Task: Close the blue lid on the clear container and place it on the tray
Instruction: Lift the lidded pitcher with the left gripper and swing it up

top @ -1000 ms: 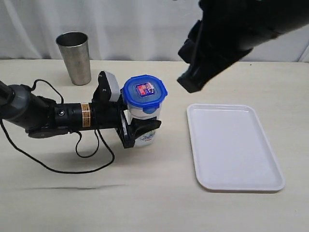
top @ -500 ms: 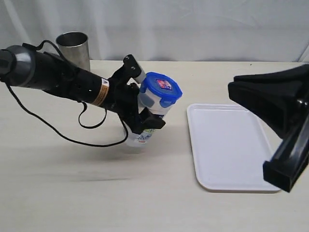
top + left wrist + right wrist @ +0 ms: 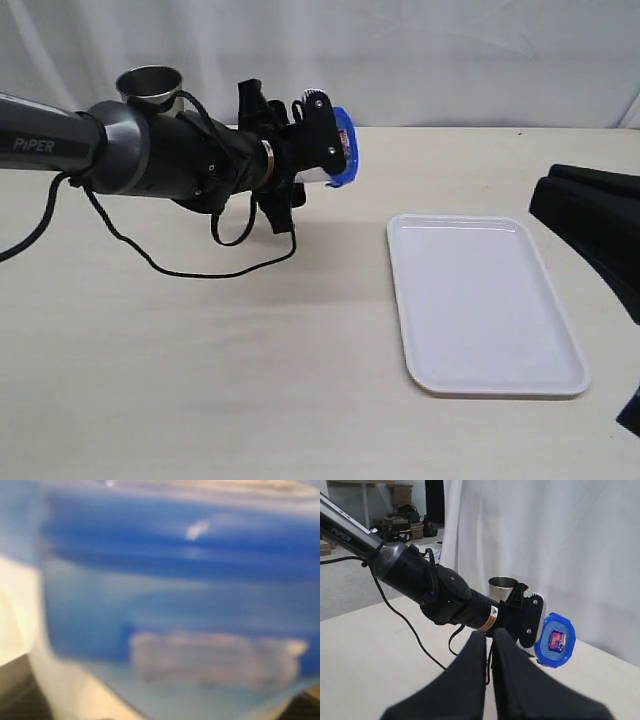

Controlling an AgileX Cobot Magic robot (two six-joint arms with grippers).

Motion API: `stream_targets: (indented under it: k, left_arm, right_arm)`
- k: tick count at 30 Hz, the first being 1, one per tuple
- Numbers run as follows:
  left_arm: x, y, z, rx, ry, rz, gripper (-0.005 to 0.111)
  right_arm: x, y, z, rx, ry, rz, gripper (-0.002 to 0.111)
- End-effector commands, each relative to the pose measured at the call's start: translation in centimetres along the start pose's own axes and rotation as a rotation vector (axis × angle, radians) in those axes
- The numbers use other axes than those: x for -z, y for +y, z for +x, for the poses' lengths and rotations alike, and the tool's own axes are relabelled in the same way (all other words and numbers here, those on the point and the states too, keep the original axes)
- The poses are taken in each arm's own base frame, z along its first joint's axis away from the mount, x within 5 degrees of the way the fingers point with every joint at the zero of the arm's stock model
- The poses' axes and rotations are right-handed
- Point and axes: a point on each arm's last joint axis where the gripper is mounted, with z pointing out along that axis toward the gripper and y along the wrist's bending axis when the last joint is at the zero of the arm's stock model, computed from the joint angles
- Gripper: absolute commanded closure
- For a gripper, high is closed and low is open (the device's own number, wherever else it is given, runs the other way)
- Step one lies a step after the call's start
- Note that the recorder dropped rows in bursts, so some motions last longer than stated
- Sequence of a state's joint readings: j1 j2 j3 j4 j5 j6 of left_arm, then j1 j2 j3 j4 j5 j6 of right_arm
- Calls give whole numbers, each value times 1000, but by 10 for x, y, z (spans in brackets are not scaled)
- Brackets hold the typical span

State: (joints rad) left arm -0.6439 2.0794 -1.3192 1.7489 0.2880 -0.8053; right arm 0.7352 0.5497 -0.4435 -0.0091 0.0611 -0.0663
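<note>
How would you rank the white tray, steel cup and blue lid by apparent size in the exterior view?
1. White rectangular plastic tray.
2 or 3, unsure: round steel cup, mostly hidden behind the arm; blue plastic lid, seen edge-on.

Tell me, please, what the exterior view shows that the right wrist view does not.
Only the exterior view shows the white tray, lying flat. Only the right wrist view clearly shows the right gripper, shut and empty. Both show the left gripper holding the container tipped on its side in the air, with the blue lid on it, and the steel cup behind.
</note>
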Motion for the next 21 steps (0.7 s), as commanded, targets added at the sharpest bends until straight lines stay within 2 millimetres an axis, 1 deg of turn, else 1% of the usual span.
stream_targets:
  k: [1,7,10,12,17,21]
  left_arm:
    - [9,17,-5,-337,123,-146,107]
    - [12,30,-12,-586,161,-186,107]
    - [16,34,-11,-721,269,-227,107]
    - [19,36,-10,-777,330,-246,107]
    - [24,36,-13,-792,380,-272,107]
    - [27,29,-22,-804,357,-274,107]
  right_arm:
    - [2,0,-1,-6,-19,2,103]
    - [2,0,-1,-6,-17,2,103]
    - [2,0,-1,-6,-11,1,103]
    - [2,0,-1,-6,-9,1,104]
    - [2,0,0,-8,0,1,104]
    - [2,0,2,-10,14,0,104]
